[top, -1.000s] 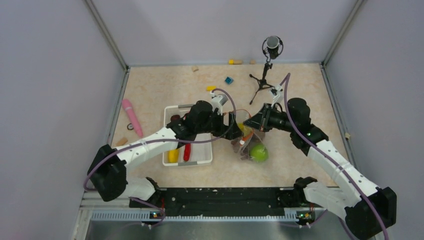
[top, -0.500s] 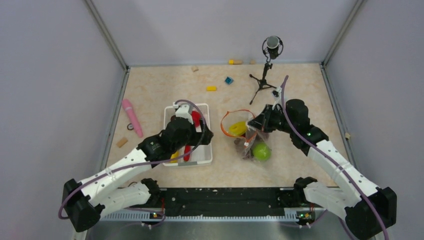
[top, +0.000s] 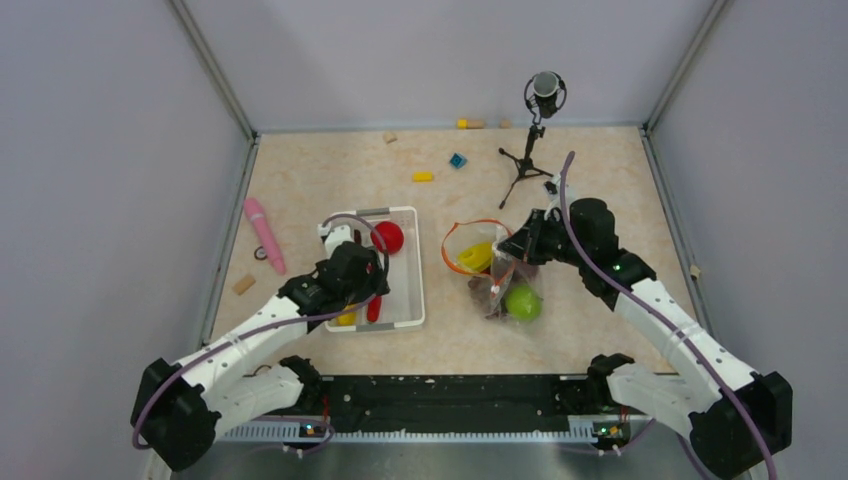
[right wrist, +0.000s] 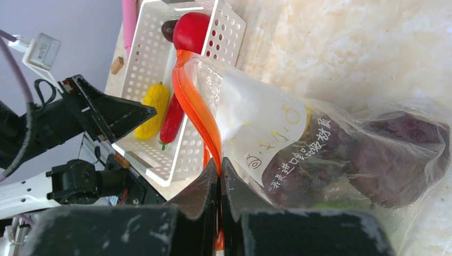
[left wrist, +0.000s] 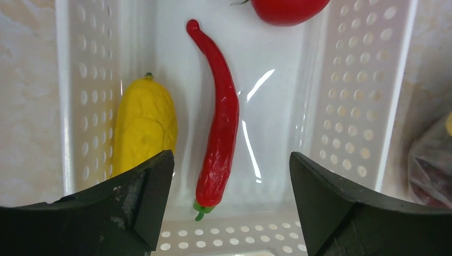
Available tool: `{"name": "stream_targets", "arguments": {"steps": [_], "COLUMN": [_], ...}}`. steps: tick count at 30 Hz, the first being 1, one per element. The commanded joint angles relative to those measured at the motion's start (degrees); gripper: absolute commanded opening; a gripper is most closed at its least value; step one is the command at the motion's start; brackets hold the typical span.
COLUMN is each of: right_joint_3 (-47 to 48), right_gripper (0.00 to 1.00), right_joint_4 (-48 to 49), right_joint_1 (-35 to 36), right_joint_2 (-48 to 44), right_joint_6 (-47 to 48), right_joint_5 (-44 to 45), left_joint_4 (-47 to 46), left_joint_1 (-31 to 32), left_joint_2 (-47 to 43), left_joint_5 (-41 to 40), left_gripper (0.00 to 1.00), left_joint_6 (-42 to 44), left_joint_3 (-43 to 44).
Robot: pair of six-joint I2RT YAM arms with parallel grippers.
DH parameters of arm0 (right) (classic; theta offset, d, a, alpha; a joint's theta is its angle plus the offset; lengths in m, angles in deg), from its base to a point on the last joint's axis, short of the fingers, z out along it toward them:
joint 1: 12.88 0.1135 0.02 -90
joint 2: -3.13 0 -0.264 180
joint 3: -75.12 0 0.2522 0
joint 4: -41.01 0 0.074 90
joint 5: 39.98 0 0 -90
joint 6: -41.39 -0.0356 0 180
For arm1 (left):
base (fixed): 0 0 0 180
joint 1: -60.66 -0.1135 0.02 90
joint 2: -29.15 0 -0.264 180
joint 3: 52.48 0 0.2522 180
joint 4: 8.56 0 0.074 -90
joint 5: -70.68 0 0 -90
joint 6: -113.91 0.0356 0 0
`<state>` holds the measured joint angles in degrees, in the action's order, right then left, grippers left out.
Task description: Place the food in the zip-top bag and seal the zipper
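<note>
Hovering spread wide over the basket (left wrist: 346,106), left hand (left wrist: 230,160) straddles the red chili (left wrist: 221,128), its length running between the fingers (left wrist: 138,208); right hand (right wrist: 218,170) pinches the zipper (right wrist: 196,112).

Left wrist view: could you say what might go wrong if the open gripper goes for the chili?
One finger of the left gripper hangs over the yellow piece beside the red chili, so closing may catch both. The right gripper pinches only the zipper; the loaded zip-top bag might slip.
</note>
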<state>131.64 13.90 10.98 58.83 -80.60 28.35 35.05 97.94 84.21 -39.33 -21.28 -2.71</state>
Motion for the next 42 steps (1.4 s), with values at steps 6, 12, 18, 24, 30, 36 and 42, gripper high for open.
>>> {"name": "stream_targets", "arguments": {"steps": [6,12,18,24,30,36,42], "right_joint_3": [2.24,2.24,2.21,2.24,2.35,2.33,2.50], "right_gripper": [0.00,0.00,0.00,0.00,0.00,0.00,0.00], "right_joint_4": [0.43,0.48,0.47,0.29,0.22,0.11,0.12], "right_joint_1": [0.18,0.14,0.17,0.14,0.14,0.18,0.18], "right_joint_2": [0.54,0.72,0.81,0.63,0.46,0.29,-0.09], "right_joint_6": [1.17,1.28,1.38,1.56,1.52,1.50,0.85], "right_joint_5": [0.93,0.93,0.93,0.93,1.02,0.95,0.37], "left_joint_4": [-8.54,-9.25,-11.16,-11.55,-11.36,-7.23,-10.55], "left_joint_1": [-3.12,-3.39,-3.52,-3.68,-3.70,-3.70,-3.51], "left_joint_2": [7.19,11.65,15.52,19.79,21.19,19.15,11.30], "left_joint_5": [3.74,2.50,2.65,2.56,3.51,4.24,9.72], "left_gripper": [0.70,0.61,0.49,0.42,0.21,0.00,0.00], "left_joint_6": [2.12,1.67,1.72,1.26,1.24,1.86,4.74], "left_joint_3": [-1.23,-1.27,-1.39,-0.87,0.00,3.48,5.34]}}
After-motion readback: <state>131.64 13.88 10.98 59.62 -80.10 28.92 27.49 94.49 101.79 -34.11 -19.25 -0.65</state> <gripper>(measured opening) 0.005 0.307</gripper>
